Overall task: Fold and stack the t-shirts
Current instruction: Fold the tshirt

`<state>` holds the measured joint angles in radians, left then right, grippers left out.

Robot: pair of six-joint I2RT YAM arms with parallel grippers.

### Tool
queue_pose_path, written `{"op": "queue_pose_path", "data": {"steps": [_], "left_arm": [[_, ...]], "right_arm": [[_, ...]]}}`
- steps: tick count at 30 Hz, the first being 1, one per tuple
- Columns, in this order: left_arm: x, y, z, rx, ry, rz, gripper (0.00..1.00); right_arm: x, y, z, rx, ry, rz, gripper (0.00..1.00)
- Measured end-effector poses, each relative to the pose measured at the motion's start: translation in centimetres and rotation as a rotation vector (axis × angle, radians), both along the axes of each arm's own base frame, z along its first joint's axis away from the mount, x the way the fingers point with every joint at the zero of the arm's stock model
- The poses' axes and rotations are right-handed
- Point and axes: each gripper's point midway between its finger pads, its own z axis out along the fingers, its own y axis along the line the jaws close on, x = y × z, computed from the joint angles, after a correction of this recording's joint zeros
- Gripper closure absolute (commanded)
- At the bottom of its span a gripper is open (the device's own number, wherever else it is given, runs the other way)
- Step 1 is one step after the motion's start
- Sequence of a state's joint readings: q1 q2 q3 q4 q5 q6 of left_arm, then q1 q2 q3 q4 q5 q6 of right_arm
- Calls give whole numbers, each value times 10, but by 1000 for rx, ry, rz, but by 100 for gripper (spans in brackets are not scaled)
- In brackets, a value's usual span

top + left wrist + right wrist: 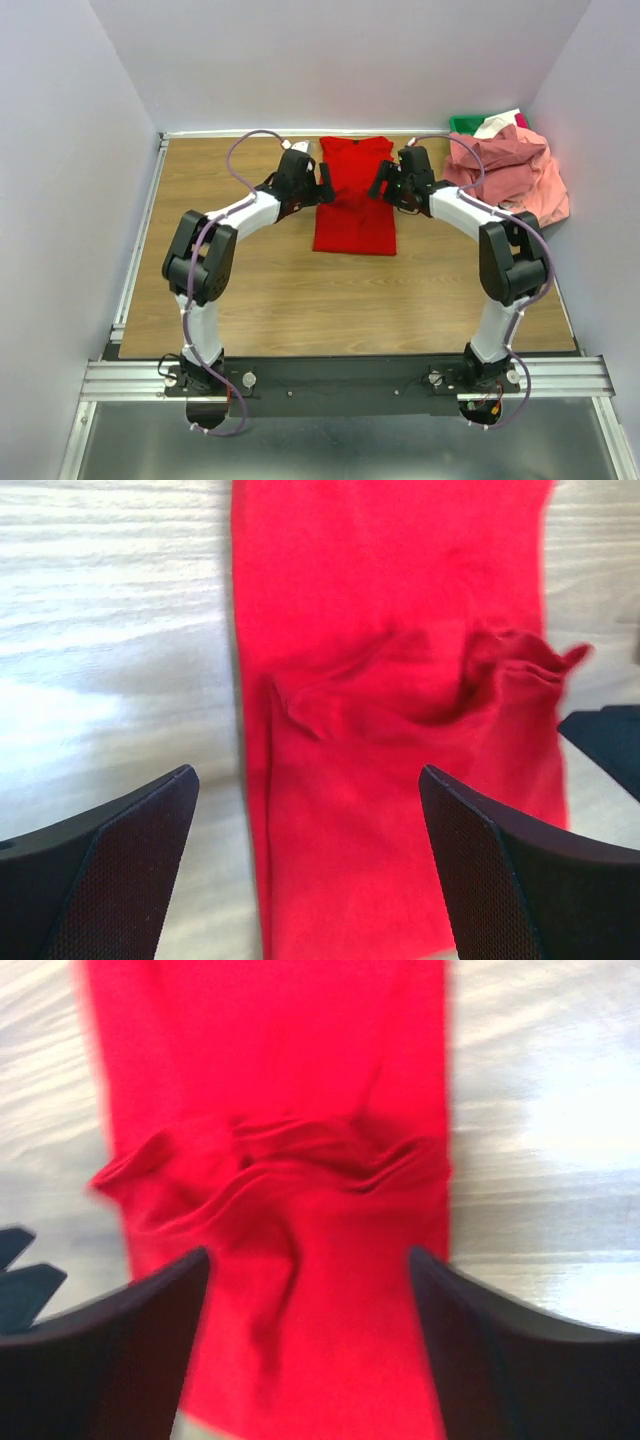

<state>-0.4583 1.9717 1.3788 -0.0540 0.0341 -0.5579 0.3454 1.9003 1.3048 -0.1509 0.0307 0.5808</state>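
A bright red t-shirt (355,200) lies in a narrow folded strip at the back middle of the wooden table (280,290). My left gripper (325,182) stands open at its left edge, over the cloth (390,680), holding nothing. My right gripper (382,181) hangs open at the shirt's right edge, above wrinkled red fabric (290,1190), also holding nothing. The left wrist view shows a bunched fold near the shirt's middle. A heap of salmon pink t-shirts (510,175) sits at the back right.
A green bin (468,124) with white cloth (497,124) stands behind the pink heap at the back right corner. White walls close in the table at the back and both sides. A metal rail (140,230) runs along the table's left edge.
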Motion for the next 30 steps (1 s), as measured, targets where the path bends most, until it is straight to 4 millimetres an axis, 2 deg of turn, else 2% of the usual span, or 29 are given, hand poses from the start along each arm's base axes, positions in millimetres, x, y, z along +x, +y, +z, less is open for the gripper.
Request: {"op": "queue_pose_path", "data": {"steps": [3, 7, 11, 13, 15, 18, 20, 24, 27, 30], "left_arm": [[-18, 9, 19, -15, -26, 0, 2], [-46, 21, 48, -57, -89, 1, 1], [-76, 33, 49, -89, -100, 7, 1], [-93, 38, 38, -103, -78, 9, 2], [-105, 42, 29, -109, -54, 10, 1], [-116, 46, 20, -113, -30, 17, 2], [-120, 48, 21, -124, -31, 20, 2], [-127, 49, 25, -143, -43, 23, 2], [-131, 48, 24, -152, -43, 22, 1], [-134, 44, 21, -158, -32, 10, 1]], "right_arm": [[-11, 11, 21, 50, -34, 82, 0], [-27, 33, 39, 129, -59, 205, 0], [-41, 59, 37, 177, -41, 311, 0], [-41, 75, 28, 201, -17, 358, 0], [-35, 84, 20, 210, -4, 377, 0], [-12, 95, 3, 208, 9, 380, 0], [11, 102, -5, 207, -3, 373, 0], [37, 109, -17, 201, -8, 368, 0], [41, 108, -11, 196, -19, 371, 0], [35, 102, 8, 188, -51, 371, 0]]}}
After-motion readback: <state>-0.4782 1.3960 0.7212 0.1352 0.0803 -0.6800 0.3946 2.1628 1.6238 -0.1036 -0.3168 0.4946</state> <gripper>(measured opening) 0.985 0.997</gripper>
